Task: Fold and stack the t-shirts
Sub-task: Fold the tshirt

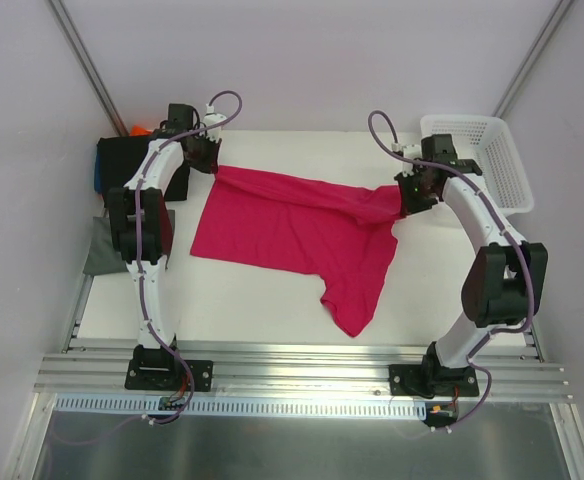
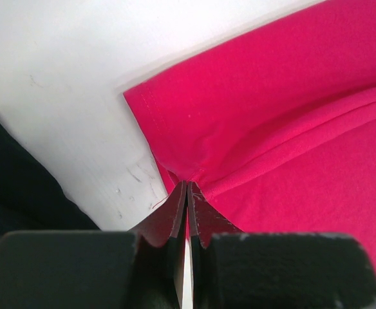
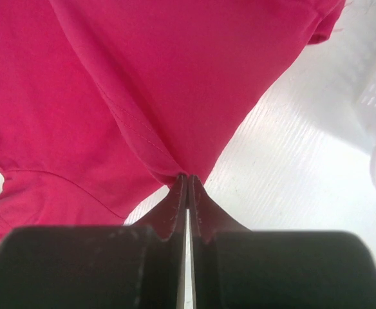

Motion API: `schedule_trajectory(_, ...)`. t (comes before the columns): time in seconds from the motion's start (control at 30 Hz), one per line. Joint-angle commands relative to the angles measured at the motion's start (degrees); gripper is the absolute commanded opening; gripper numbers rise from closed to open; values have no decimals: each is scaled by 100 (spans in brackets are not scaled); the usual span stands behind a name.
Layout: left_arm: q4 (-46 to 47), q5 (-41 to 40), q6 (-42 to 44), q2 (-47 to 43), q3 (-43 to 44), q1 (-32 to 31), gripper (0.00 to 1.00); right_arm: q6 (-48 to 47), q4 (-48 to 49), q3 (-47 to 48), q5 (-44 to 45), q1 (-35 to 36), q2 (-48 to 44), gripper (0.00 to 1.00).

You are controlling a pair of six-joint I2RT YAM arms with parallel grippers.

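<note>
the pink t-shirt (image 1: pixel 292 225) lies spread across the middle of the white table (image 1: pixel 242 300), one sleeve pointing toward the lower centre. the left gripper (image 1: pixel 212 165), upper left, has its jaws clamped on a corner of the shirt. the right gripper (image 1: pixel 404 197), right of centre, is clamped on the bunched opposite edge. folded shirts (image 1: pixel 122 160) sit at far left, and a white basket (image 1: pixel 487 150) at upper right.

White tabletop (image 1: pixel 252 305), aluminium rails (image 1: pixel 302 368) along near edge, plain pale walls (image 1: pixel 302 60), metal struts (image 1: pixel 84 55) at far corners, even light.
</note>
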Motion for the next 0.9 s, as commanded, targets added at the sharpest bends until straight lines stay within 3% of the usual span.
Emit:
schedule_trajectory(0.0, -15, -86, -11, -395, -127, 27, 0, 41, -1, -121, -131, 24, -176, 1)
schedule_trajectory(0.37, -24, -376, -213, -149, -154, 27, 1, -65, 25, -297, -228, 50, 350, 0)
schedule_trajectory(0.4, -24, -411, -230, -140, -154, 35, 17, -56, 25, -289, -219, 51, 377, 1)
schedule_trajectory(0.43, -24, -446, -300, -114, -145, 36, 36, -56, 34, -262, -219, 42, 421, 9)
schedule_trajectory(0.47, -24, -516, -335, -122, -145, 44, 48, -65, 8, -245, -211, 50, 448, 28)
schedule_trajectory(0.5, -24, -578, -371, -105, -128, 44, 73, -82, -45, -158, -167, 51, 509, 39)
schedule_trajectory(0.53, -24, -639, -475, -96, -75, 53, 82, -74, -63, -87, -114, 51, 509, 50)
schedule_trajectory(0.57, -33, -718, -511, -105, -31, 53, 87, -74, -71, -17, -62, 42, 518, 63)
schedule_trajectory(0.67, -33, -737, -801, -201, 319, 53, 92, -21, -133, 396, 9, 42, 474, 75)
schedule_trajectory(0.8, -24, -212, -1293, -359, 812, -52, 96, 251, -168, 862, -184, 156, 404, 75)
schedule_trajectory(0.87, -41, 88, -1539, -430, 787, -157, 94, 348, -125, 959, -254, 357, 421, 65)
